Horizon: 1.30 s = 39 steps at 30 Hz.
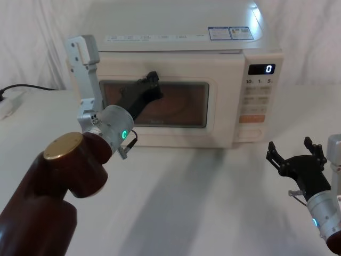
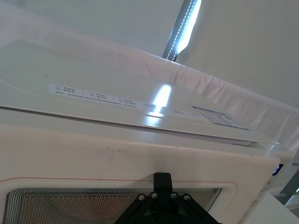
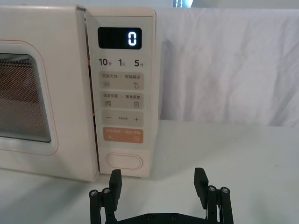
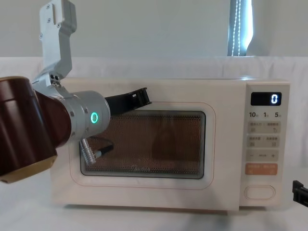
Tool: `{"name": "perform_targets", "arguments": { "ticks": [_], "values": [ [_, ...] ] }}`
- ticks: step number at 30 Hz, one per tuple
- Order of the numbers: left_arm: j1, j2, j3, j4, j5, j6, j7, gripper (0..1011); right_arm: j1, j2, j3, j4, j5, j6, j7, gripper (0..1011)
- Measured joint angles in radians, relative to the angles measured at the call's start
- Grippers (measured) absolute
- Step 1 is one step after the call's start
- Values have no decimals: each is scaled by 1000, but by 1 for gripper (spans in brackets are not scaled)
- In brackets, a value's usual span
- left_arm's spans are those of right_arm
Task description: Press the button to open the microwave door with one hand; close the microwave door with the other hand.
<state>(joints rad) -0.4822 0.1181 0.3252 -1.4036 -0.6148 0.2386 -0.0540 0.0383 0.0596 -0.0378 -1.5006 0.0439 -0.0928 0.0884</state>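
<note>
The cream microwave door (image 1: 178,109) with its lit window looks slightly ajar, with a gap beside the control panel (image 3: 122,88). My left gripper (image 1: 153,80), on the arm with the green ring light, rests shut against the door's upper frame above the window (image 4: 142,97); its tip (image 2: 162,179) touches the cream frame. The wide pill-shaped button (image 3: 124,162) sits at the panel's bottom (image 1: 250,133), untouched. My right gripper (image 1: 290,144) hovers open, low over the table, in front of and to the right of the button; its two fingers (image 3: 115,179) stand well apart and short of the panel.
The microwave (image 1: 176,37) stands on a white cloth-covered table (image 1: 202,202) against a white backdrop. The display (image 3: 132,38) reads 0. An orange key (image 3: 123,135) lies just above the button. A black cable (image 1: 21,88) lies at the far left.
</note>
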Motion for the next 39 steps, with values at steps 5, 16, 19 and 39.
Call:
{"name": "perform_targets", "arguments": {
  "ticks": [5,16,19,39],
  "values": [
    [-9,-9,-1,20,14,-9,-11,0,0,0,0,0,0,0,0,1002],
    [-21,-30,-7,46,35,-14,-17,0,0,0,0,0,0,0,0,1002],
    [-26,-35,-9,54,41,-15,-20,0,0,0,0,0,0,0,0,1002],
    [-38,-57,-29,79,66,-15,-28,0,0,0,0,0,0,0,0,1002]
  ]
}}
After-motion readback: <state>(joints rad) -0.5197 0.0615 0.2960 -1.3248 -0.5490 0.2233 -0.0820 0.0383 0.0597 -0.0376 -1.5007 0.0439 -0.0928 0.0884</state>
